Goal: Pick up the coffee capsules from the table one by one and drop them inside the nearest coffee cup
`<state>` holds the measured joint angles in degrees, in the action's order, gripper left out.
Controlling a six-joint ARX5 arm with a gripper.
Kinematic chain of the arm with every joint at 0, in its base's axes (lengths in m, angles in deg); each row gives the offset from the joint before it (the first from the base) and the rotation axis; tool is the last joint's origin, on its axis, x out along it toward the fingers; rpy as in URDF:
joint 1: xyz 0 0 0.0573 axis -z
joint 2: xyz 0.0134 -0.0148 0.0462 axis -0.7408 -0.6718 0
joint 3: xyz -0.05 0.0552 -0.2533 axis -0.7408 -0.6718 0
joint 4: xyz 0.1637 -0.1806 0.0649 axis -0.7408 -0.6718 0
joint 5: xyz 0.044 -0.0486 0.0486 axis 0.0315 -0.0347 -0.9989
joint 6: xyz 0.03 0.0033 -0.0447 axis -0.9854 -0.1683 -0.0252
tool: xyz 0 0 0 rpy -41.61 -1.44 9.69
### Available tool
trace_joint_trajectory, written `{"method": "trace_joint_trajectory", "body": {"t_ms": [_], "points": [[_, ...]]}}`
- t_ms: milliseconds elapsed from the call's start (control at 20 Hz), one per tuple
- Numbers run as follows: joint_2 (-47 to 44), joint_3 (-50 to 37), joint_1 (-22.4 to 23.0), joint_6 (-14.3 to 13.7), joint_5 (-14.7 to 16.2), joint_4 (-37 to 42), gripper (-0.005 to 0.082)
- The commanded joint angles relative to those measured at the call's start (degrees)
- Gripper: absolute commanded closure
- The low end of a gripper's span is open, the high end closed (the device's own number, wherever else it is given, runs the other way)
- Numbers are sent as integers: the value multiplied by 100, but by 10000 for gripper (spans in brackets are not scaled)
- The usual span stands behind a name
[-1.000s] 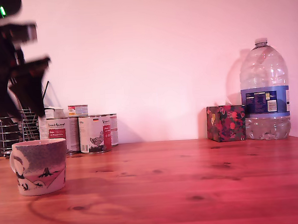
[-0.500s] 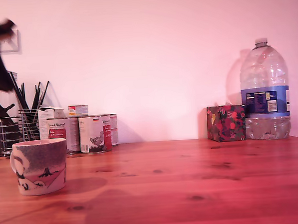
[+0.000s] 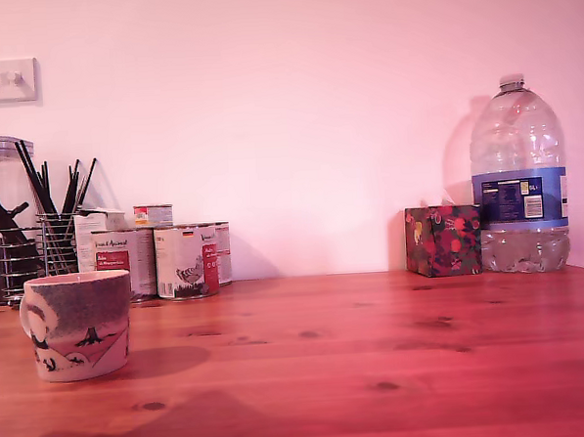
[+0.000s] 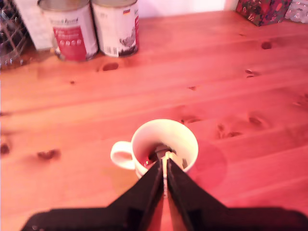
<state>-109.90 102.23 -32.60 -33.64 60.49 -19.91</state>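
Wrist view: gripper sits high above the cup, its fingers pressed together with nothing visible between them; tips line up over the cup's opening. Inside the cup, dark and reddish shapes lie at the bottom, too blurred to tell as capsules. Cup stands upright on the table, handle toward the left.

Exterior view: arm out of frame. Cup at that view's left, in front of the cans.

Black gripper with two tapering, pointed fingers
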Motion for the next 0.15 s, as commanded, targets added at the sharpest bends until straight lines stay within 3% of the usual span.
{"method": "trace_joint_trajectory", "body": {"t_ms": [0,100], "points": [[85,-55,-15,28,-11,31,790],[72,-55,-15,22,-9,33,790]]}}
